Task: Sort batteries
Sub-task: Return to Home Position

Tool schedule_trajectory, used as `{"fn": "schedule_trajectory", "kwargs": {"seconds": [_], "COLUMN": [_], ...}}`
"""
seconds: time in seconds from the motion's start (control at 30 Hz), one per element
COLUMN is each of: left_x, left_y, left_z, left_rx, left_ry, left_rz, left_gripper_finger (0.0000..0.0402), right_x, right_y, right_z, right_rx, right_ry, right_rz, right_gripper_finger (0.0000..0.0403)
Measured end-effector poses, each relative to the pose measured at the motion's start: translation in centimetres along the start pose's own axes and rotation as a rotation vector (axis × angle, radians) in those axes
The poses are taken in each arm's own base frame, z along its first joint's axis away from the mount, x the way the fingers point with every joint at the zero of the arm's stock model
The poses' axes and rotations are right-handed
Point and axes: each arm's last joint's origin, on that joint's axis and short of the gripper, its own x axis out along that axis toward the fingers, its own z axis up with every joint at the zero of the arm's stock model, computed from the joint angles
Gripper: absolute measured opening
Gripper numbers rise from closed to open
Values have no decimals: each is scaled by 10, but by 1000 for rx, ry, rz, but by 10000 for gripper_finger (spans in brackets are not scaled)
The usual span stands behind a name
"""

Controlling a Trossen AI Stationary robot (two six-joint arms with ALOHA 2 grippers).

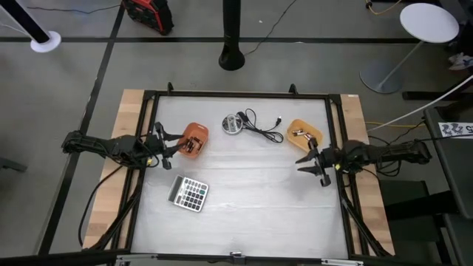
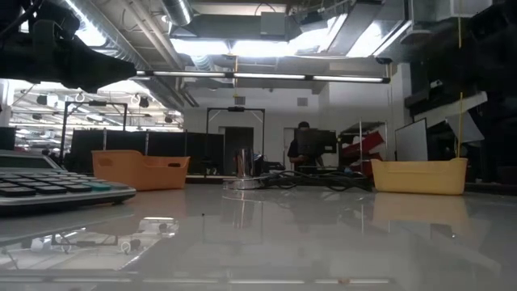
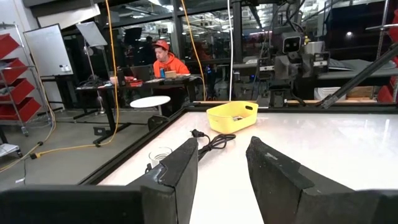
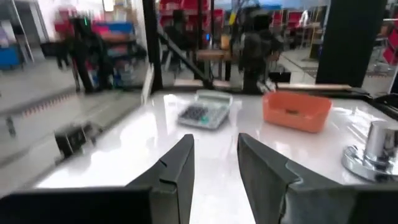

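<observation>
Tiny dark batteries lie inside the orange bin (image 1: 194, 139) and the yellow bin (image 1: 304, 133); I cannot count them. My left gripper (image 1: 172, 147) is open at the orange bin's left side, level, pointing toward the table's right. Its wrist view shows the open fingers (image 3: 221, 158) facing the yellow bin (image 3: 232, 116). My right gripper (image 1: 307, 162) is open just near of the yellow bin, pointing toward the table's left. Its wrist view shows the open fingers (image 4: 214, 158) facing the calculator. Neither gripper holds anything.
A calculator (image 1: 188, 193) lies on the white table near of the orange bin. A round silver disc (image 1: 234, 124) and a black cable with plug (image 1: 262, 125) lie between the bins toward the far edge. A black frame (image 1: 236, 95) borders the table. A person sits in the room beyond.
</observation>
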Motion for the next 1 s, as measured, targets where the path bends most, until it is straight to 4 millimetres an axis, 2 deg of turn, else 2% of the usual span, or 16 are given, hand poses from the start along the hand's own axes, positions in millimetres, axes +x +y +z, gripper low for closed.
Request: {"fn": "schedule_trajectory", "kwargs": {"seconds": [0.13,0.37,1.0], "left_x": [0,0,0], "left_y": [0,0,0], "left_z": [0,0,0], "left_rx": [0,0,0], "left_ry": [0,0,0], "left_rz": [0,0,0], "left_gripper_finger": [130,130,130], "right_x": [0,-1,-2], "right_y": [-1,-4,-3], "right_z": [-9,-11,-10], "right_rx": [-39,-39,-40], "right_ry": [90,109,102], "right_rz": [-23,-129,-116], "right_gripper_finger": [120,120,120]}}
